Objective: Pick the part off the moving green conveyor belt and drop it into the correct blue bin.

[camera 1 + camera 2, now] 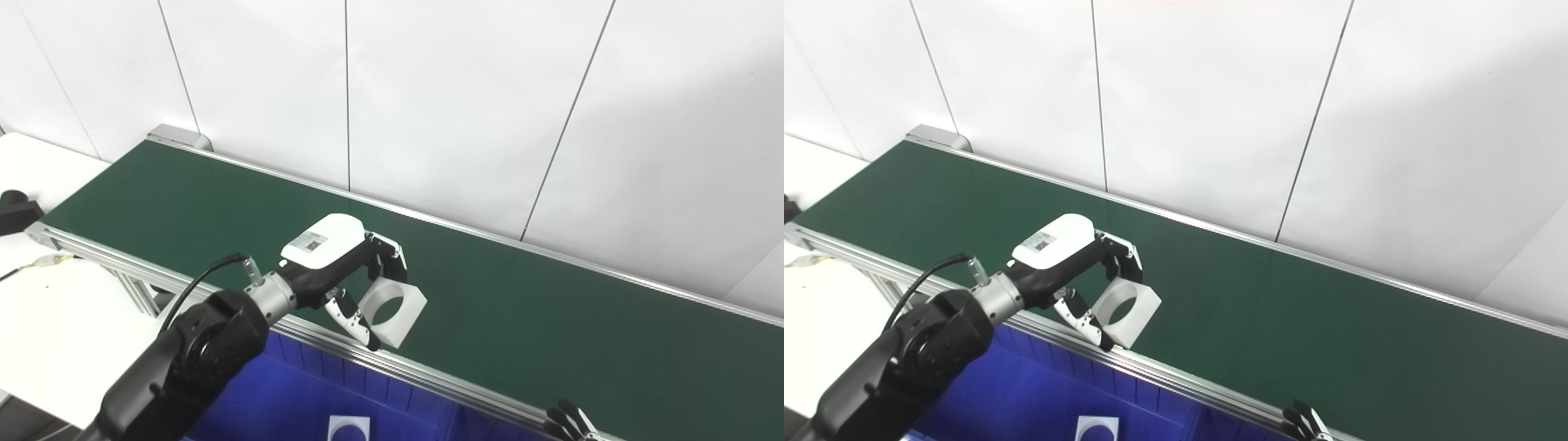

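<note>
Right, nearest first: a blue bin (367, 392) sits below the near rail of the belt, with ribbed inner walls, and a white square part with a round hole (349, 427) lies flat on its floor at the bottom edge of the view. The left arm comes in from the bottom left, black and bulky, with a black cable looping off the wrist. At the bottom right only the black fingertips of the right hand (571, 421) poke into view by the rail; cannot tell if it is open or closed.

The metal rail (429, 378) runs diagonally along the near side of the belt. Just above it, the left hand (343, 269), with a white cover on its back, is closed around a white block (395, 311), square with a big round hole through it. The fingers (392, 260) hook over the block's top edge and the thumb (352, 318) presses on its lower left side. The block is tilted, its hole facing the camera, and sits over the near edge of the green belt (520, 318); whether its lower corner touches the belt or rail, cannot tell.

The belt stretches from upper left to lower right. A white table (55, 318) stands to the left. Behind it all is a white panelled wall (459, 92).
</note>
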You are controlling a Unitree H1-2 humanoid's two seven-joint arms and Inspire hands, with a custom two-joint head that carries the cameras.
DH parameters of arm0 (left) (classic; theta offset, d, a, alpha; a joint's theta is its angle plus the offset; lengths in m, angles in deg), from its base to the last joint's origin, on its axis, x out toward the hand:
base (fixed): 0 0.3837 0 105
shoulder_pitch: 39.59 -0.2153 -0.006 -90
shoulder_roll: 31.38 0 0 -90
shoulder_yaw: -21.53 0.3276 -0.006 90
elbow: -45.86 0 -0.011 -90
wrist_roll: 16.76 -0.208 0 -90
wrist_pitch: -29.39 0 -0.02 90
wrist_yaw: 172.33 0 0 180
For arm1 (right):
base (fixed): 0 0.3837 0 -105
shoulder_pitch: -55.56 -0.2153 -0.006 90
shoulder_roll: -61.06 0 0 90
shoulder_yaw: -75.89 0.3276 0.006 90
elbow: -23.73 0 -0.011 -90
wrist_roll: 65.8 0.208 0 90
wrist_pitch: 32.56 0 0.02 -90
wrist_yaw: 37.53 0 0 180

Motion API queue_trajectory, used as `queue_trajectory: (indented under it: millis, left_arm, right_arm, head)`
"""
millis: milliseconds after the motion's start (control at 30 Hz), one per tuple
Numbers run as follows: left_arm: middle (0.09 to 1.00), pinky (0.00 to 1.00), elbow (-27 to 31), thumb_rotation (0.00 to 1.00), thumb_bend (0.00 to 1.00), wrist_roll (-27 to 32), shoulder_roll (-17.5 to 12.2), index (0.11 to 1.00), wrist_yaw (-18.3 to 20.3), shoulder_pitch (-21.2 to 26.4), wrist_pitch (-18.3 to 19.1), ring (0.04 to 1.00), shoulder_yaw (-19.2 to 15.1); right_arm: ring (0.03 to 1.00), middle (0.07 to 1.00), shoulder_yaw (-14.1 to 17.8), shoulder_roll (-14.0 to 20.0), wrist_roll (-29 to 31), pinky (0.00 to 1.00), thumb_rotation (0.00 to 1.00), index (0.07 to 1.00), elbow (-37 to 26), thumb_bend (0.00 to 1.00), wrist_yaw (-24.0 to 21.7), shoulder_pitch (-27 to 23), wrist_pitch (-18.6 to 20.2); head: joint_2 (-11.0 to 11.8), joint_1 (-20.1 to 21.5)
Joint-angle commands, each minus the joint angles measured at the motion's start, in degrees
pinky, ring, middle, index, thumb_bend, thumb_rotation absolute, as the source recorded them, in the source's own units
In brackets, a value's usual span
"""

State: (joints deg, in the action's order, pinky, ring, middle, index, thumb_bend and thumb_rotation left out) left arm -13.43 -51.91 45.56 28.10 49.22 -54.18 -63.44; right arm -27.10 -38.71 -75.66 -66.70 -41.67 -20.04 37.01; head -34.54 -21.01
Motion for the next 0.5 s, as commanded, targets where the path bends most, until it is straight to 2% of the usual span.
queue_trajectory:
  millis: [0, 67, 167, 200, 300, 367, 400, 467]
  left_arm:
    - [0.461, 0.55, 3.8, 0.00, 0.52, 1.4, 0.3, 0.500, 0.1, -0.7, 1.0, 0.496, -1.1]
    - [0.471, 0.57, 5.9, 0.00, 0.52, 1.2, 1.0, 0.496, 1.3, -2.4, 2.0, 0.520, -1.0]
    - [0.468, 0.55, 7.2, 0.00, 0.52, 0.9, 1.7, 0.497, 1.6, -4.8, 2.0, 0.510, -1.1]
    - [0.469, 0.55, 7.6, 0.00, 0.52, 1.0, 1.9, 0.497, 1.7, -5.8, 2.1, 0.506, -1.2]
    - [0.470, 0.54, 8.6, 0.00, 0.52, 1.6, 2.4, 0.496, 2.4, -8.0, 2.9, 0.499, -1.5]
    - [0.460, 0.52, 9.3, 0.00, 0.52, 1.7, 2.8, 0.500, 2.5, -9.3, 3.1, 0.479, -1.6]
    - [0.454, 0.50, 9.4, 0.00, 0.52, 1.8, 2.9, 0.502, 2.4, -9.9, 3.0, 0.465, -1.7]
    - [0.447, 0.49, 9.4, 0.00, 0.52, 1.9, 3.0, 0.504, 2.7, -11.0, 3.1, 0.450, -1.9]
  right_arm:
    - [0.808, 0.842, 0.3, 0.1, 0.5, 0.73, 0.47, 0.892, -2.7, 0.53, -0.3, 0.0, -0.8]
    - [0.810, 0.842, 0.4, 0.3, 0.8, 0.73, 0.47, 0.891, -3.0, 0.53, -0.5, 0.1, -0.7]
    - [0.808, 0.841, 0.5, 0.4, 1.2, 0.72, 0.46, 0.888, -3.4, 0.54, -0.7, 0.2, -0.7]
    - [0.808, 0.841, 0.6, 0.5, 1.3, 0.72, 0.46, 0.888, -3.9, 0.54, -0.8, 0.3, -0.4]
    - [0.805, 0.842, 0.7, 0.7, 1.8, 0.72, 0.44, 0.888, -5.4, 0.55, -1.1, 0.5, 0.4]
    - [0.801, 0.839, 0.9, 1.0, 2.2, 0.72, 0.44, 0.884, -6.7, 0.55, -1.3, 0.6, 1.3]
    - [0.799, 0.836, 1.0, 1.0, 2.3, 0.71, 0.44, 0.882, -7.1, 0.55, -1.4, 0.6, 1.6]
    - [0.796, 0.834, 1.2, 1.2, 2.7, 0.71, 0.45, 0.878, -8.1, 0.57, -1.7, 0.5, 2.5]
  head:
    - [-0.5, -0.1]
    - [-1.2, -0.1]
    - [-2.0, 0.0]
    - [-3.3, 0.3]
    - [-4.1, 0.5]
    - [-6.8, 0.4]
    - [-6.8, 0.4]
    - [-8.2, 0.5]
